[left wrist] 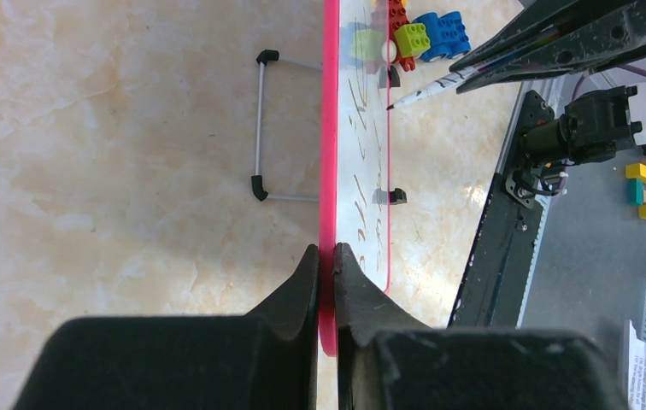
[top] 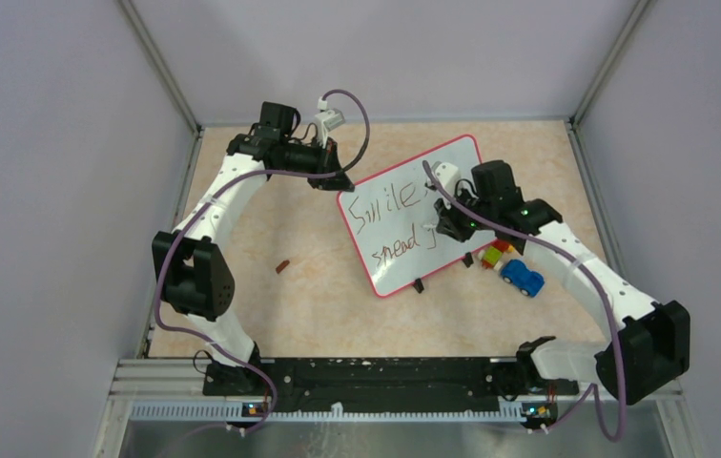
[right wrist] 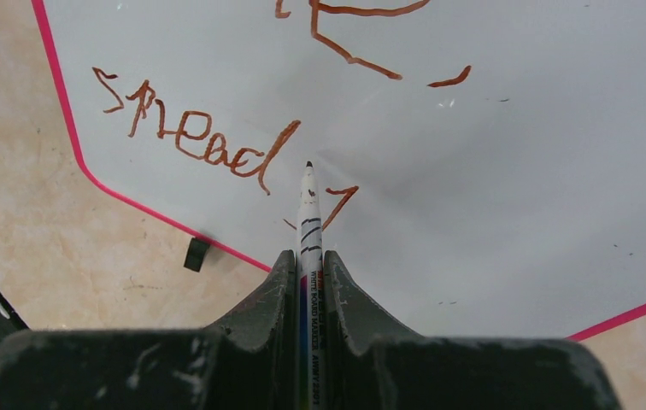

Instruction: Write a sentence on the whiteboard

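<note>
On the table (top: 290, 315), left gripper (left wrist: 326, 249) pinches one whiteboard (top: 395, 265), right gripper (right wrist: 309, 256) pinches one marker (right wrist: 308, 205).

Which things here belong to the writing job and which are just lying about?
Job: white rectangular whiteboard with pink rim; brownish-red handwritten sentence; white whiteboard marker in right hand; left hand pinching the board's edge.
Lying about: blue toy car; red, yellow and green toy bricks; small brown scrap.

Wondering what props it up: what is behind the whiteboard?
Behind the whiteboard, the left wrist view shows a grey wire stand with black corners sticking out over the table. From above the board covers it; where the wire joins the back is hidden.
</note>
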